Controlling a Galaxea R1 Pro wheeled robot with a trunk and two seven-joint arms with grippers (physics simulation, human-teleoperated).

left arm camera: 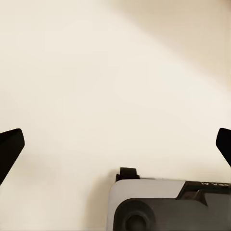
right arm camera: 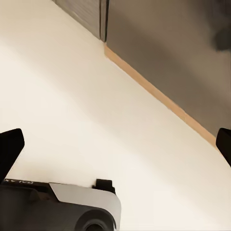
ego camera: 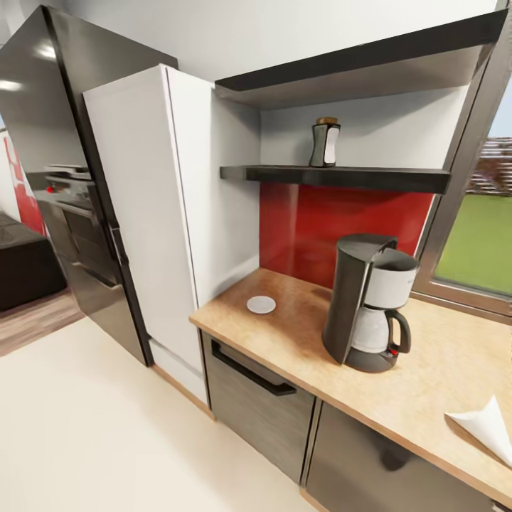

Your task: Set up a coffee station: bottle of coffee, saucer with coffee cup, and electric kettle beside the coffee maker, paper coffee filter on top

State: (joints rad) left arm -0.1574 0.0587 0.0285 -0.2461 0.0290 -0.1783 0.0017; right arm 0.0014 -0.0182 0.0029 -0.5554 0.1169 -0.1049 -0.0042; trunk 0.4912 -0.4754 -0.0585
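The dark coffee maker (ego camera: pixel 368 306) with its glass carafe stands on the wooden countertop (ego camera: pixel 299 334). A small white saucer (ego camera: pixel 261 304) lies to its left near the white cabinet. The bottle of coffee (ego camera: pixel 325 142) stands upright on the dark lower shelf (ego camera: pixel 334 176). A white paper coffee filter (ego camera: pixel 491 425) lies at the counter's near right edge. My left gripper (left arm camera: pixel 115 144) is open above pale floor, its dark fingertips (left arm camera: pixel 10 147) wide apart. My right gripper (right arm camera: pixel 115 144) is also open, near the cabinet base. Cup and kettle are out of view.
A tall white cabinet (ego camera: pixel 153 213) and a dark oven column (ego camera: pixel 78 206) stand left of the counter. Grey drawer fronts (ego camera: pixel 259 398) sit below it, with a wooden kickboard (right arm camera: pixel 159 96). A window (ego camera: pixel 480 242) is at right. The robot's base (left arm camera: pixel 168 204) shows over cream floor (ego camera: pixel 92 434).
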